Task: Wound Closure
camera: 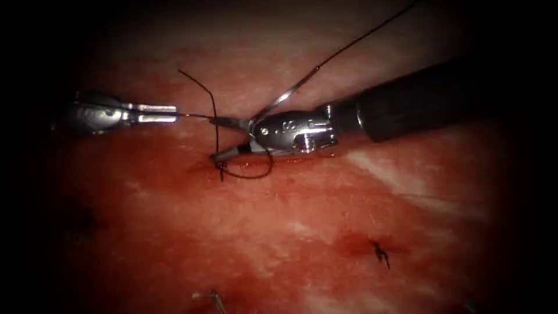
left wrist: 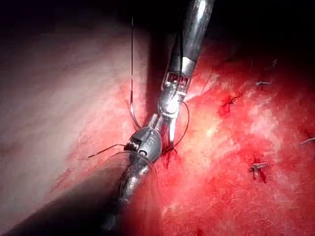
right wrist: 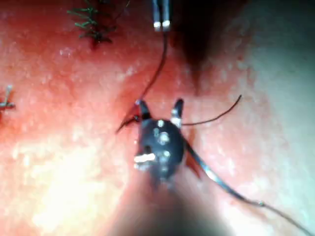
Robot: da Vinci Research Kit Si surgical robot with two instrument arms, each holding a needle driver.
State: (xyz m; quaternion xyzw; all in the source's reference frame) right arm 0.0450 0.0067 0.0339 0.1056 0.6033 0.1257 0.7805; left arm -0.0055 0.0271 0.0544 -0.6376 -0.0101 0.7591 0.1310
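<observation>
Red, wet tissue [camera: 302,232] is seen all around, with red fluid [camera: 349,244] spread over it. Its cut [camera: 244,168] is taken as the landmark.

Right above the cut, the right tool [camera: 229,138] is seen, reaching in from the cut's right side. Its two jaws are spread apart in a V shape. One jaw tip is placed down at the cut, and the other is held a bit higher. Nothing is clamped between them.

Well off to the left of the cut, the left tool [camera: 168,113] is seen. Its two jaws are pressed together on the thread [camera: 215,116]. A thin, tight piece of thread is stretched from these jaws toward the cut.

At the cut, a small dark knot [camera: 221,167] is seen where the thread goes into the tissue. A loop of thread is laid just beside the cut, under the right tool. One loose end is curved up and away from the cut. Another long piece is stretched far up to the right of the cut, past the right tool.

The needle cannot be made out.

Far from the cut, short cut ends of thread [camera: 381,253] are seen sticking out of the tissue.
</observation>
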